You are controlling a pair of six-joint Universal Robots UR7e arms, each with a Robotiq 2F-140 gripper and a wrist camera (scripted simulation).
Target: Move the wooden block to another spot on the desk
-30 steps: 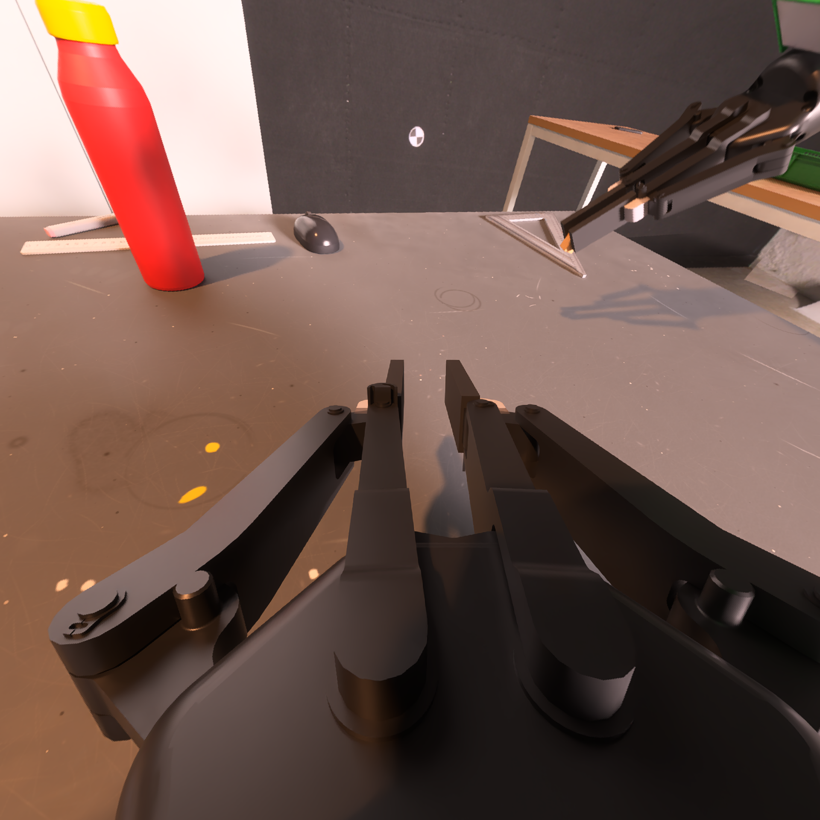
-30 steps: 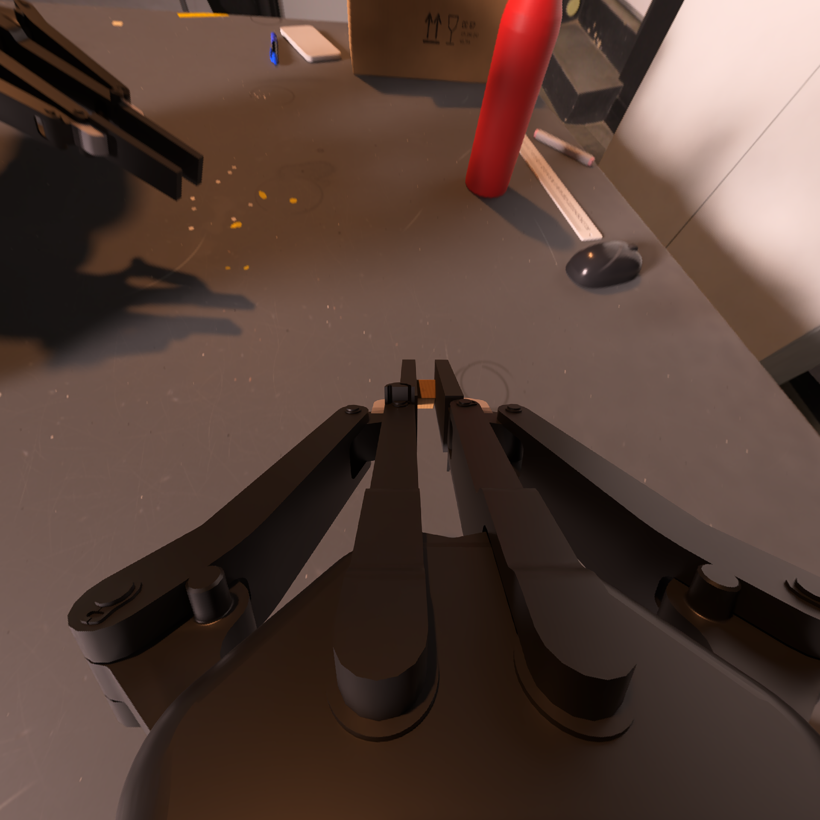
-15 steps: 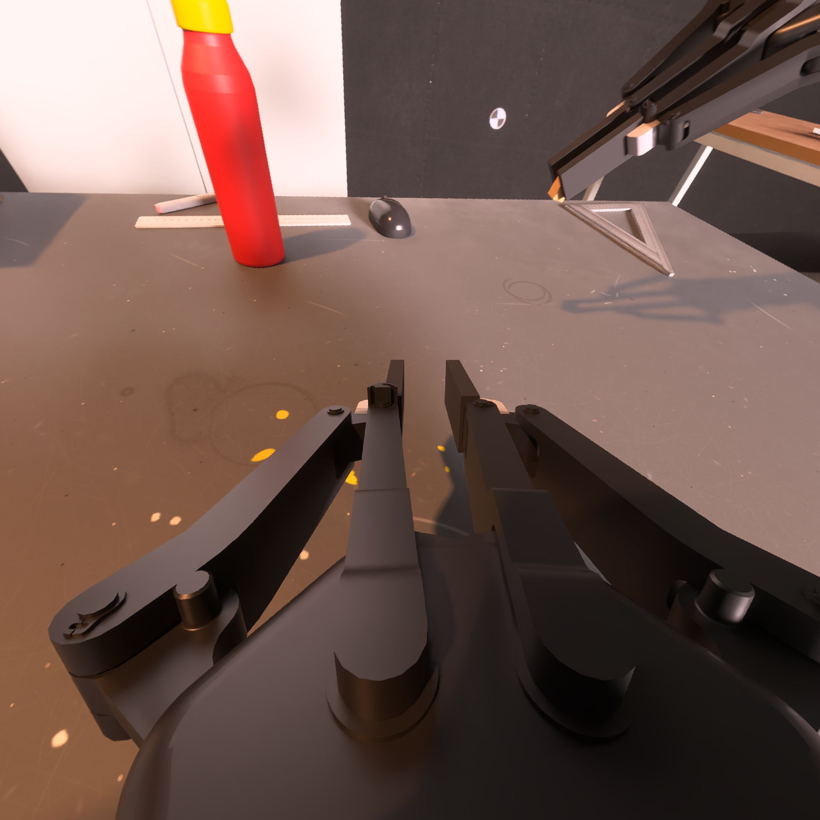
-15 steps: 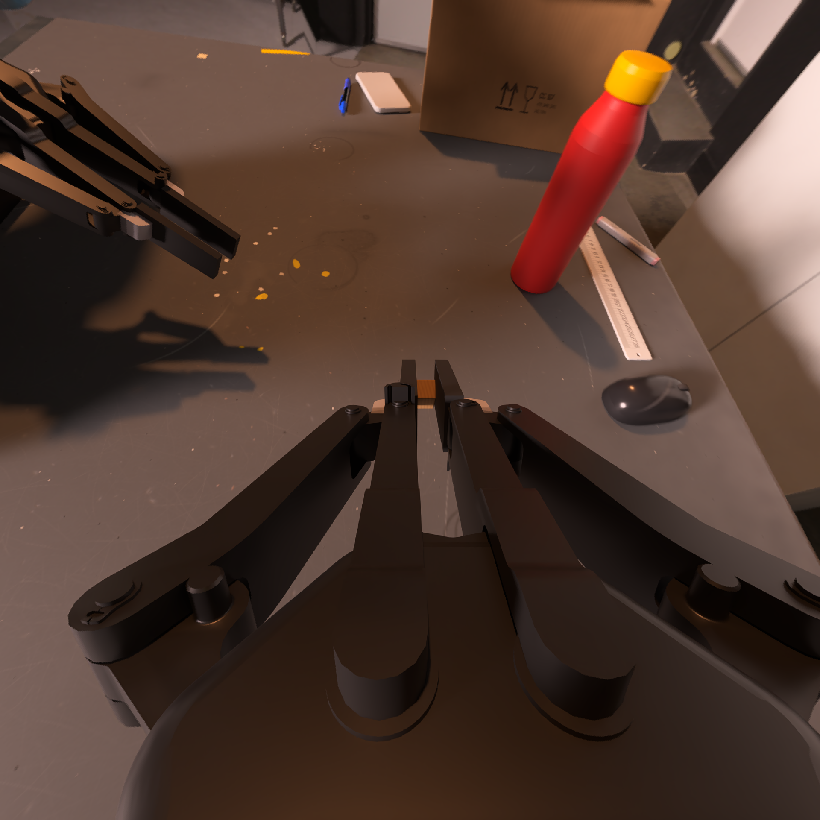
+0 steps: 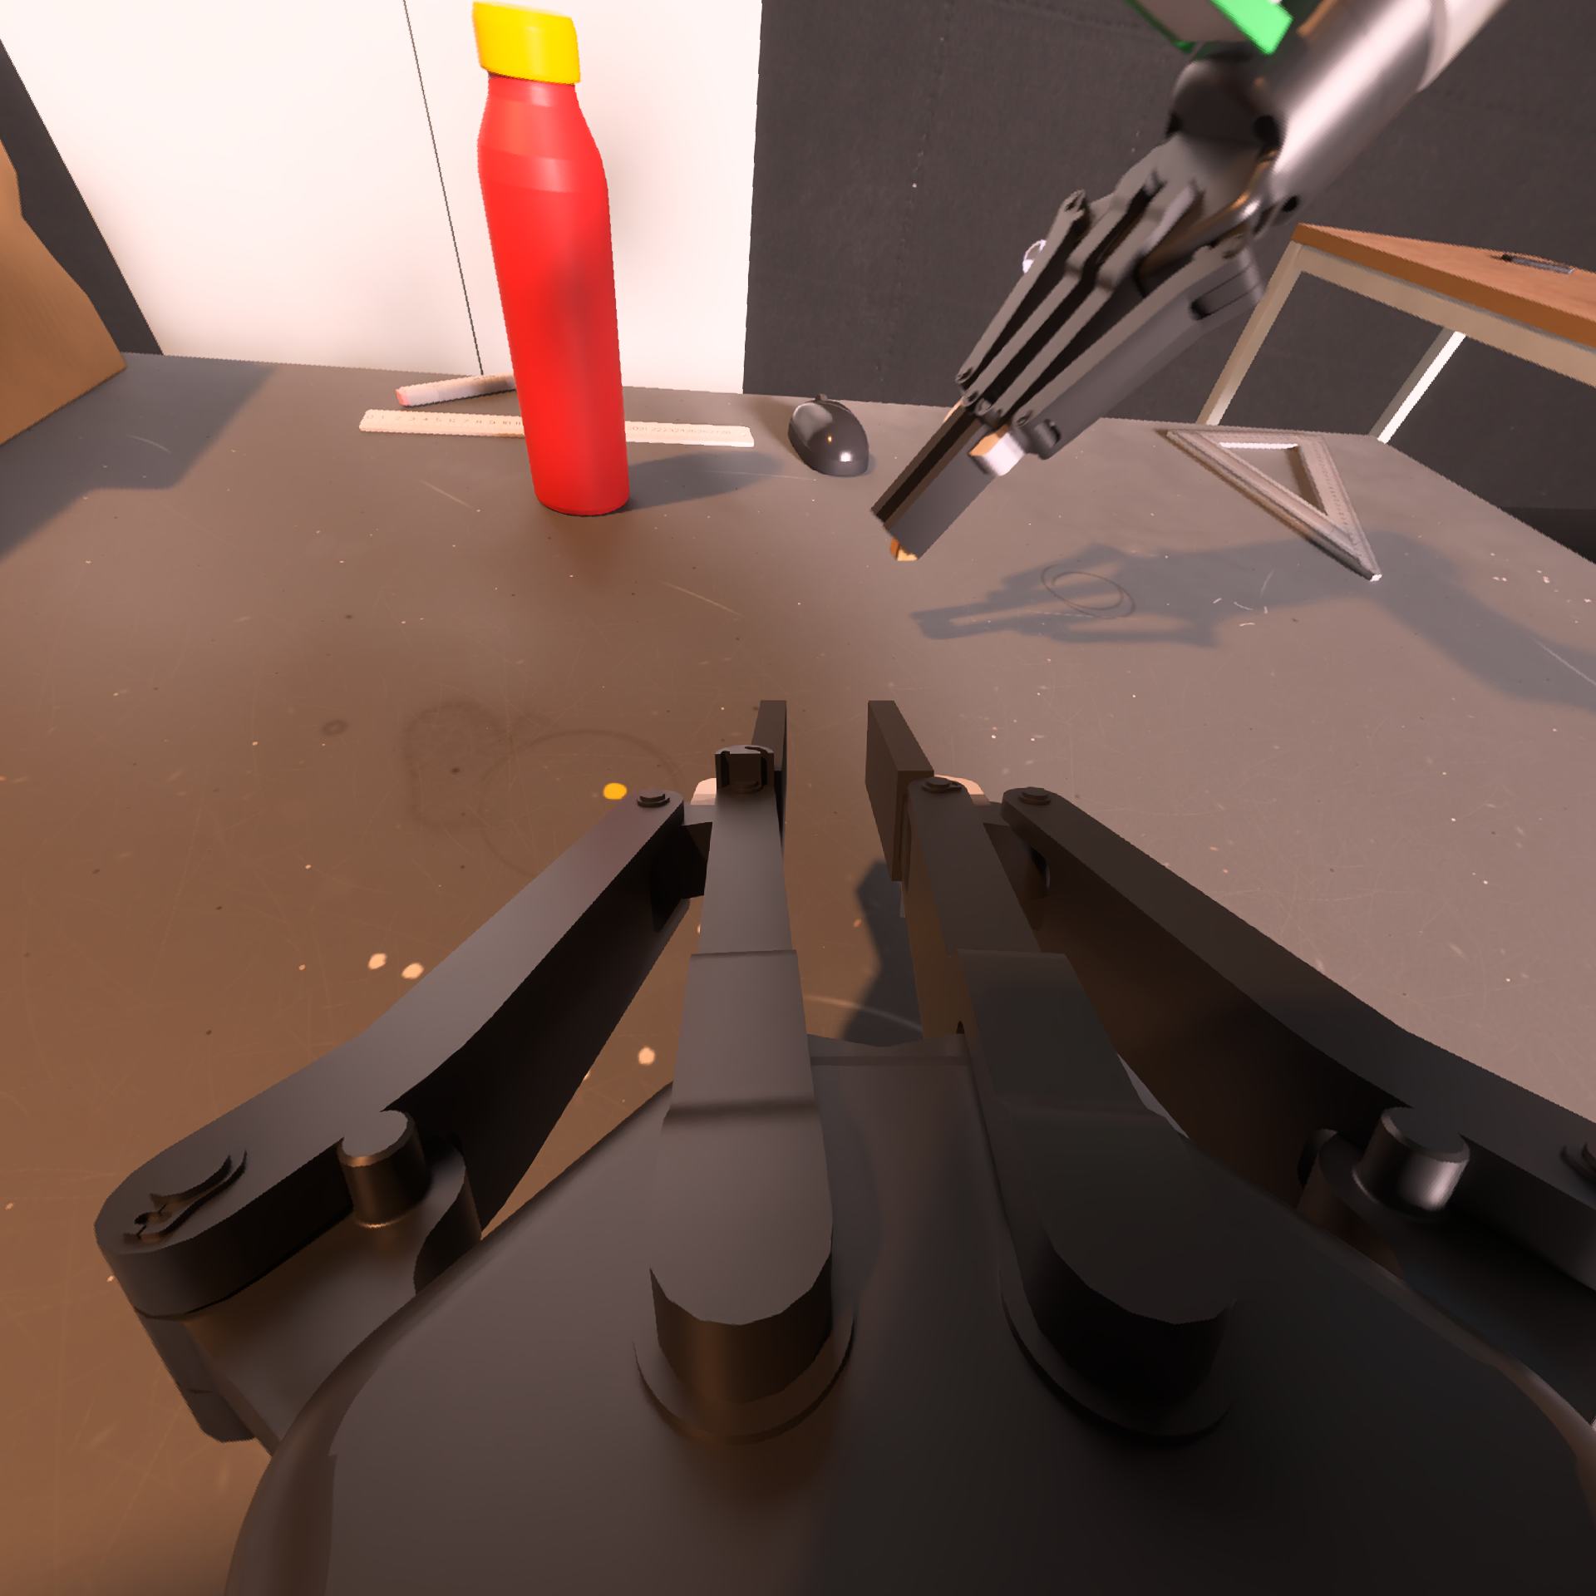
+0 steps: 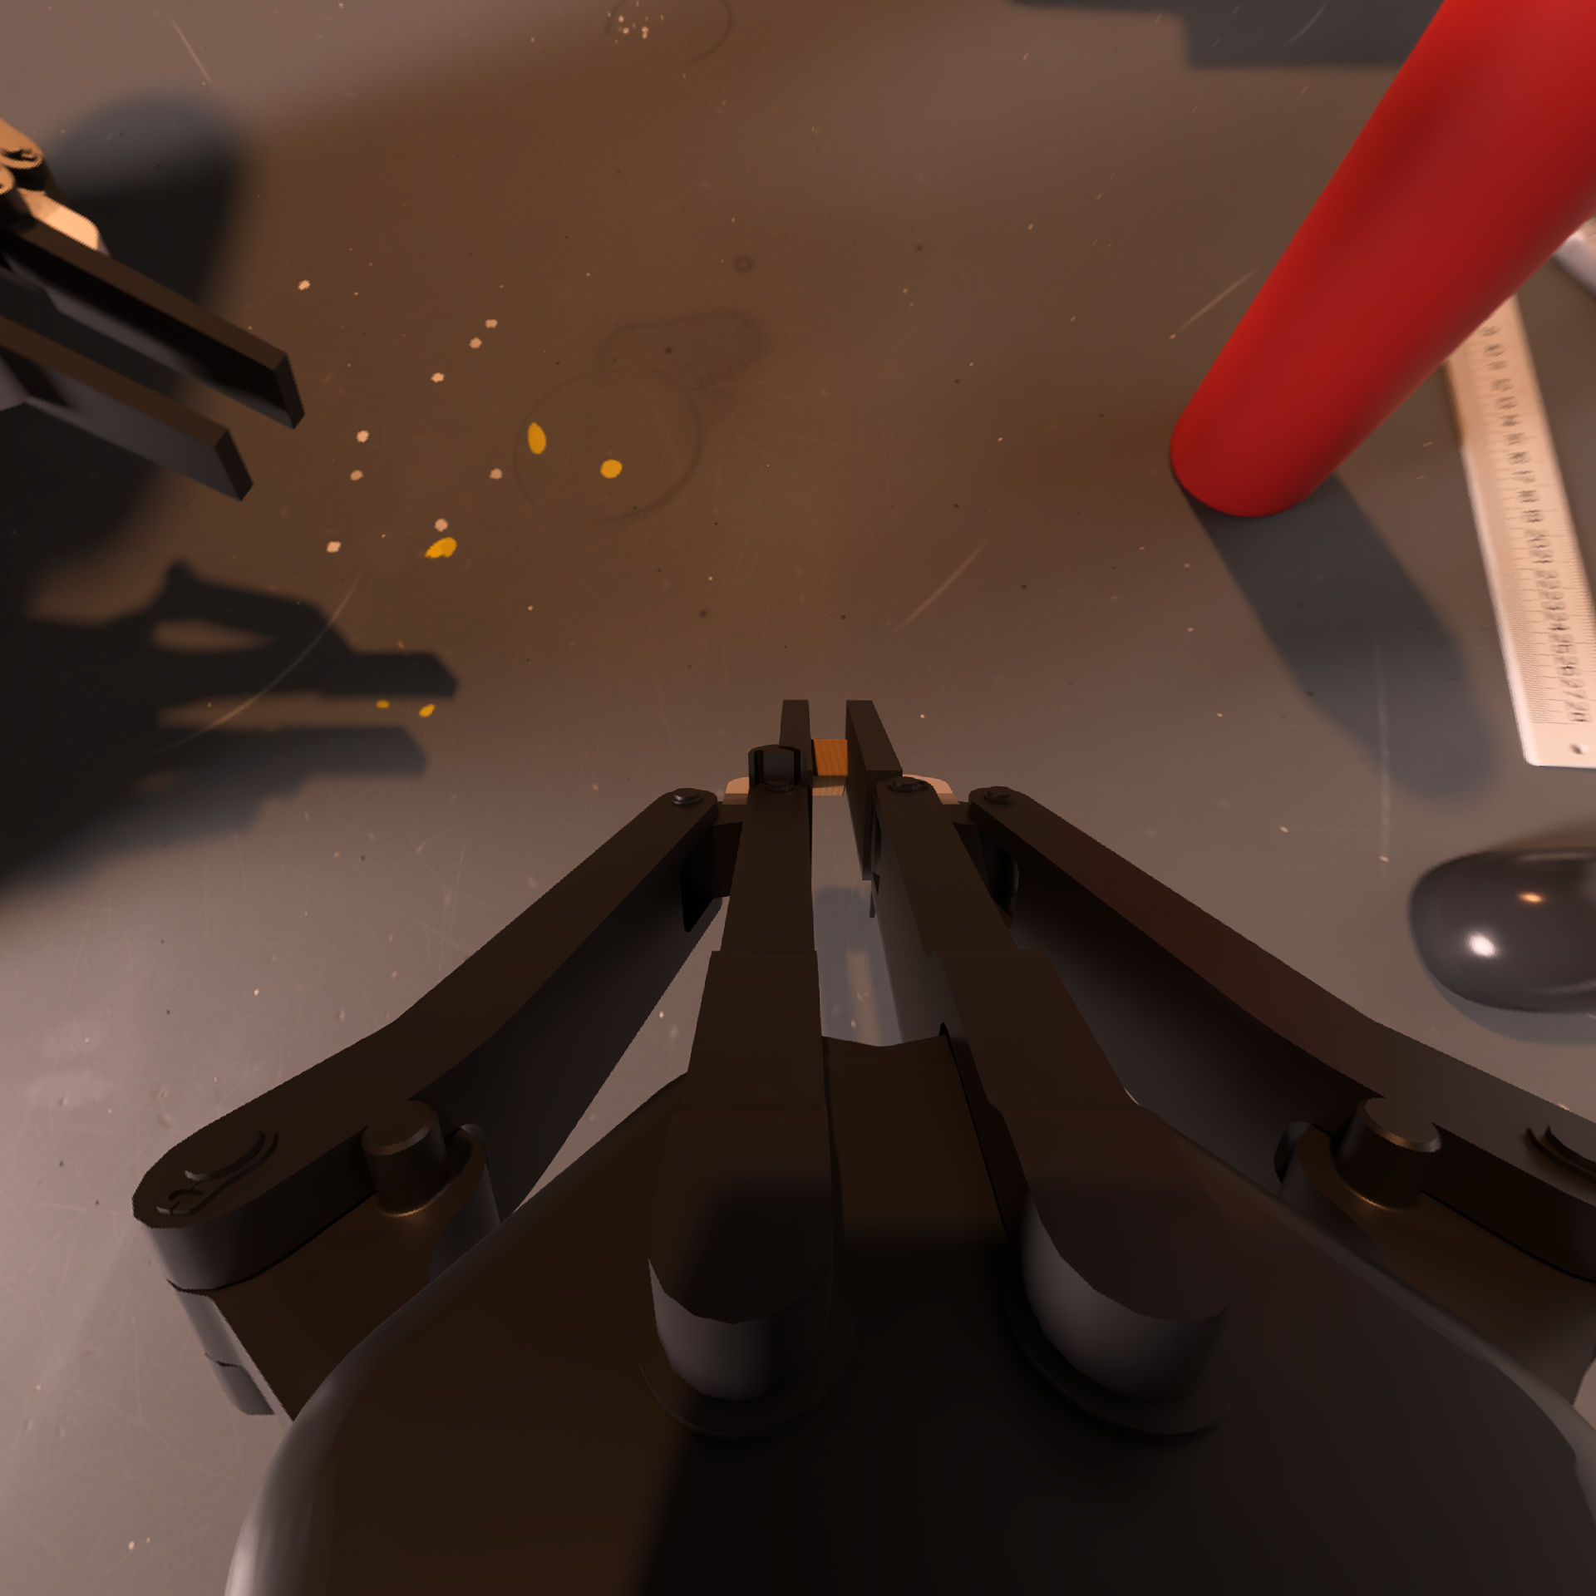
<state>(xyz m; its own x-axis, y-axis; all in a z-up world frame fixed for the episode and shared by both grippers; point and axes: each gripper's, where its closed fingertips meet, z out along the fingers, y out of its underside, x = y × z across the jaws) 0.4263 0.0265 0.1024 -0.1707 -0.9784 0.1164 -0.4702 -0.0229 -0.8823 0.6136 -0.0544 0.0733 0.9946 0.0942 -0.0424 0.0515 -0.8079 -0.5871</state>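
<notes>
My right gripper [image 6: 829, 721] is shut on a small wooden block [image 6: 831, 757], orange-brown, pinched between its fingertips above the dark desk [image 6: 777, 561]. In the left wrist view the right gripper [image 5: 907, 540] hangs tilted above the desk's middle, right of the red bottle, and a sliver of the block [image 5: 903, 553] shows at its tip. My left gripper [image 5: 825, 734] hovers over the desk with a narrow gap between its fingers and nothing in it. It also shows at the left edge of the right wrist view [image 6: 259, 432].
A red bottle [image 5: 553, 285] with a yellow cap stands at the back; its base [image 6: 1295, 414] is right of the block. A ruler [image 5: 449, 423], a marker [image 5: 449, 390], a dark mouse [image 5: 829, 436], a metal set square [image 5: 1287, 492] and a cardboard box [image 5: 43, 345] lie around the desk.
My right gripper has carried the block lower and toward the desk's middle, nearer the red bottle. The left wrist view has shifted, so the bottle and mouse sit more central.
</notes>
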